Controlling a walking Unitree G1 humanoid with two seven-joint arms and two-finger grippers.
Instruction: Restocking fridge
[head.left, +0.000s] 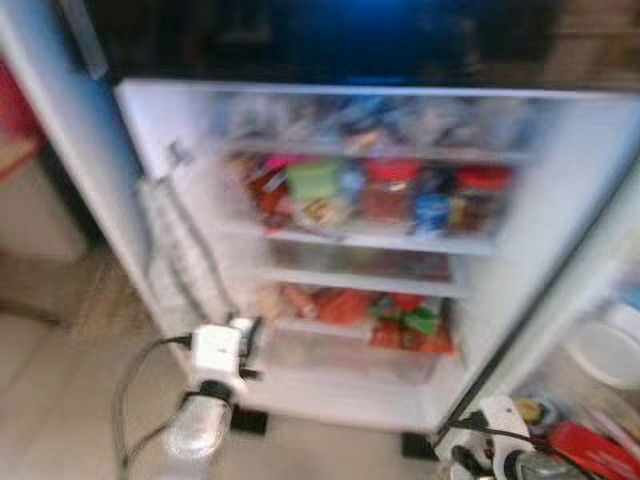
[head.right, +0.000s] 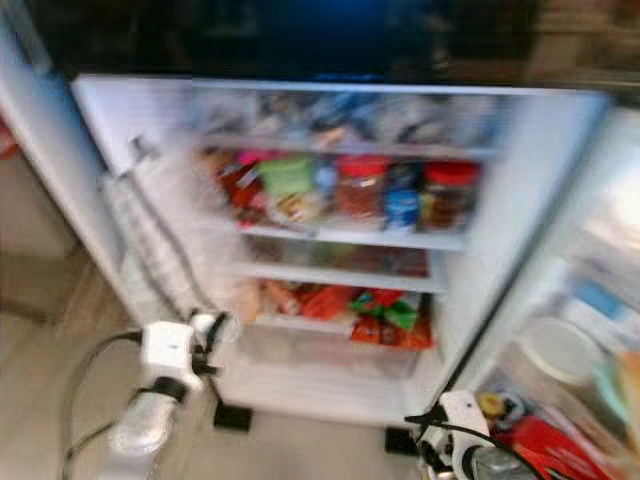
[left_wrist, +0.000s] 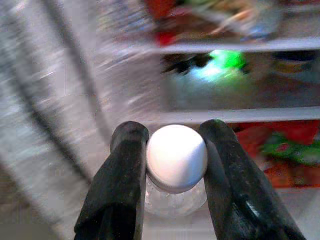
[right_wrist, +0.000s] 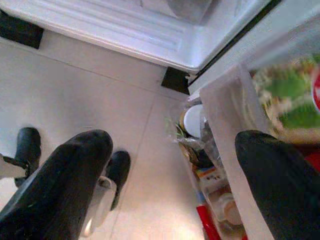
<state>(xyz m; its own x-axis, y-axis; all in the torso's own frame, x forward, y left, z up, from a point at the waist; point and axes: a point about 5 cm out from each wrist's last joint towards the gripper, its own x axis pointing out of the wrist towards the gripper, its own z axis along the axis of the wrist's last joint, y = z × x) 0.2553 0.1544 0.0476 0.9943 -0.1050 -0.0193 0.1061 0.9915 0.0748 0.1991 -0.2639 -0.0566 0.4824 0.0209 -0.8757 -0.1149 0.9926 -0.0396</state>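
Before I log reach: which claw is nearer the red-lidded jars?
Left. The left claw, holding a white-capped bottle, is below the red-lidded jars by the lower shelves; the right claw hangs low beside the door.

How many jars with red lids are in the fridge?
2 that I can make out, both on the same middle shelf: one red-lidded jar near the center, another red-lidded jar toward the right. The blur may hide more.

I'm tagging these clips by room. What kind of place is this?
Probably a home kitchen: an open fridge with stocked shelves stands on a tiled floor. The left gripper holds a white-capped bottle.
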